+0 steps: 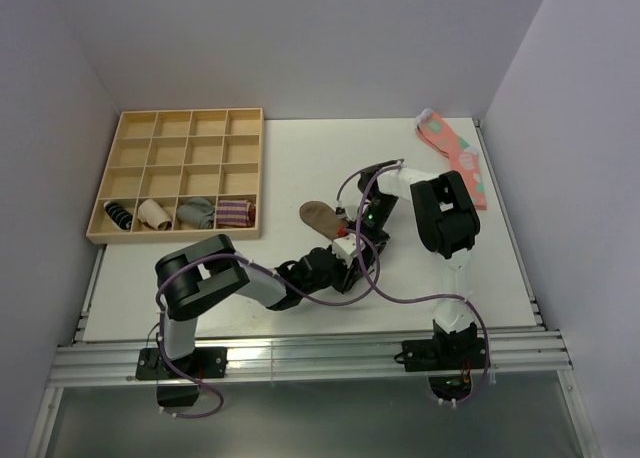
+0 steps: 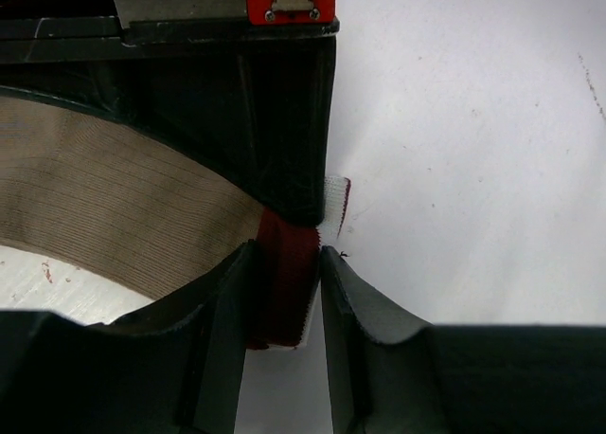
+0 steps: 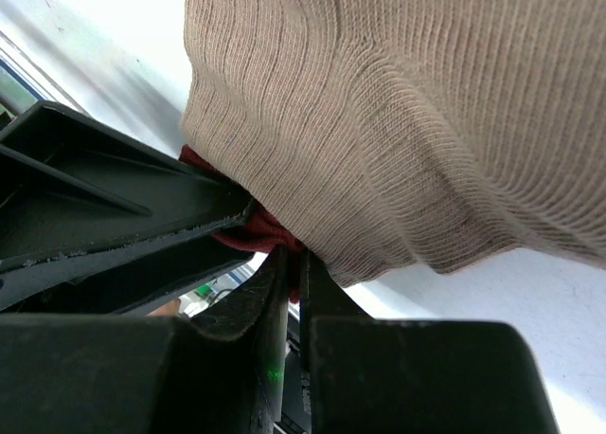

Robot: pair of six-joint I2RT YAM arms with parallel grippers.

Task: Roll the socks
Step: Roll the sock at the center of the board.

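Note:
The tan-brown sock (image 1: 320, 218) lies mid-table, its toe end pointing away from the arms. Its dark red and white cuff (image 2: 284, 282) is between the fingers of my left gripper (image 2: 287, 254), which is still closing on it. In the right wrist view the ribbed tan body (image 3: 407, 121) fills the top, and my right gripper (image 3: 294, 257) is shut on a fold of the red cuff (image 3: 248, 233) just below it. From above, the left gripper (image 1: 340, 257) and right gripper (image 1: 350, 234) meet tip to tip at the sock's near end, hiding the cuff.
A wooden compartment tray (image 1: 175, 234) stands at the back left, holding a dark striped bundle (image 1: 120, 215), a beige one (image 1: 155, 213), a grey one (image 1: 197, 213) and a purple-striped one (image 1: 235, 213) in its front row. A coral-pink dotted sock (image 1: 455, 153) lies at the back right by the wall.

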